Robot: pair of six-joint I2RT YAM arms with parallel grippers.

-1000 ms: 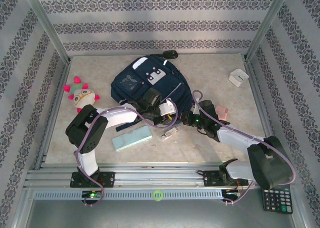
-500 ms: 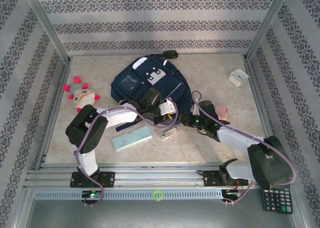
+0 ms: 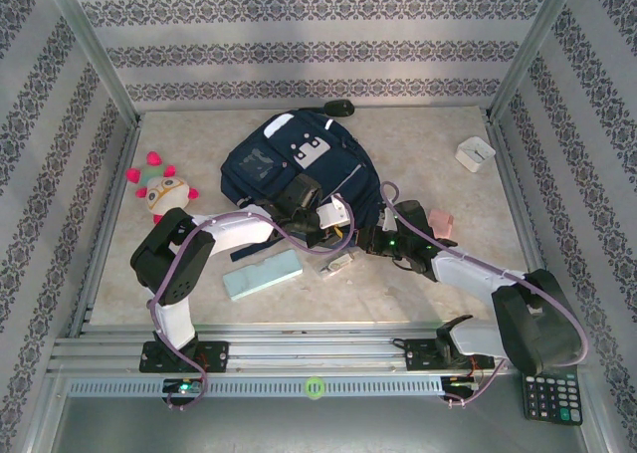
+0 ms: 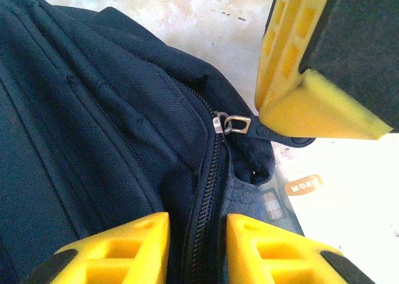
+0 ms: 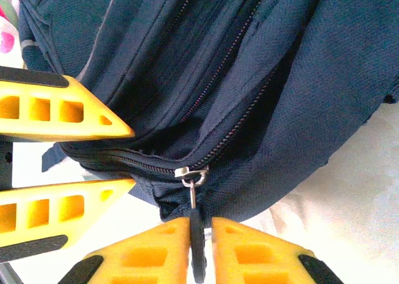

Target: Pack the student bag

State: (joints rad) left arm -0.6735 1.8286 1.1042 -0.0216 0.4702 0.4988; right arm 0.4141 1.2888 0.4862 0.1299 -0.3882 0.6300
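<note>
Student bag (image 3: pixel 289 164) lies on the desk (image 3: pixel 428 139) just beyond the 2 sets of fingers, with its near edge caught between them. The right fingers (image 5: pixel 184 234) are pressed together on the zipper pull (image 5: pixel 198 253), which hangs straight back from the slider (image 5: pixel 190 171) toward them. The left fingers (image 4: pixel 163 231) sit just beside the slider, nearly together, straddling and apparently pinching the zipped seam (image 4: pixel 206 196).

The track runs as closed teeth from the left fingers to the slider. It then continues past the slider and away from the right fingers, across the bag. The coming move looks like a pull along that line, with the right arm dragging and the left anchoring. Toward the left fingers there is little room to travel.

A teal case (image 3: pixel 262 274) and a small grey item (image 3: pixel 338 264) lie on the near side of the fingers. A plush toy (image 3: pixel 164 189) sits well out beyond the left arm. None of them seems to be in the way.
</note>
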